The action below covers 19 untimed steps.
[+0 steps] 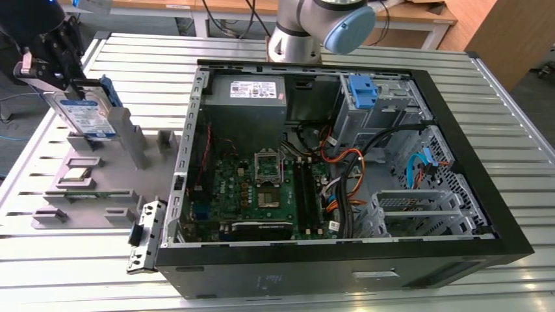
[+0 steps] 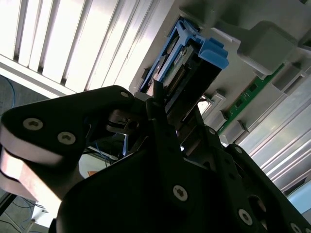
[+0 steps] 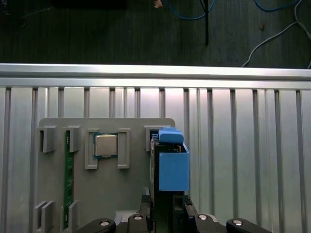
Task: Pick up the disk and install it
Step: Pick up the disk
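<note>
The disk [image 1: 87,116], a silver drive with a blue-and-white label in a blue caddy, stands on edge at the far end of a grey holder tray [image 1: 113,175], at the exterior view's left. My gripper [image 1: 69,88] comes down on it from above, its black fingers closed on the disk's upper part. In the first wrist view the blue caddy of the disk [image 3: 170,167] runs out from between the fingers of the gripper [image 3: 165,208]. The second wrist view has the disk [image 2: 194,53] clamped in the gripper [image 2: 175,111], beside the tray's grey posts.
An open computer case [image 1: 347,162] lies at the exterior view's right, with a motherboard, cables, a grey power supply [image 1: 247,91], a blue bracket [image 1: 362,91] and a metal drive cage [image 1: 416,208]. The tray also holds a processor [image 3: 105,144] and a green memory stick [image 3: 69,179].
</note>
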Tool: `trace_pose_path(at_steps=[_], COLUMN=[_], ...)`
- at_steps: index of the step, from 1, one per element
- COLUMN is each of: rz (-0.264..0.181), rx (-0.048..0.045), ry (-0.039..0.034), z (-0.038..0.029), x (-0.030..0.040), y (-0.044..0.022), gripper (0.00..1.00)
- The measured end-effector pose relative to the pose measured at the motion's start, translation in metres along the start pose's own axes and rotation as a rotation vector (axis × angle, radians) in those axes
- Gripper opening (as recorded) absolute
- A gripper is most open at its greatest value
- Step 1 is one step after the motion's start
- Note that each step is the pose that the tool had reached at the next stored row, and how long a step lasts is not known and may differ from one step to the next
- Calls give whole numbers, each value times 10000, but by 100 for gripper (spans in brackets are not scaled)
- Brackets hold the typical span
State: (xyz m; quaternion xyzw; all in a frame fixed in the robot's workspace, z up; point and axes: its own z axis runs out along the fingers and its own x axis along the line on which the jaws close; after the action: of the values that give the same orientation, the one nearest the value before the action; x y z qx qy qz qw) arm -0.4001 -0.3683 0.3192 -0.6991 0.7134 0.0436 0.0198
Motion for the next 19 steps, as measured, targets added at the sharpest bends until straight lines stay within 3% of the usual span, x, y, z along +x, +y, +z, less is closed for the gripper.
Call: trace_pose_path(at_steps=[7, 19], rz=[0, 0], rx=[1, 0], ry=[-1, 0], z=[-60, -244], x=[-5, -22], y=[2, 8], gripper=[35, 35])
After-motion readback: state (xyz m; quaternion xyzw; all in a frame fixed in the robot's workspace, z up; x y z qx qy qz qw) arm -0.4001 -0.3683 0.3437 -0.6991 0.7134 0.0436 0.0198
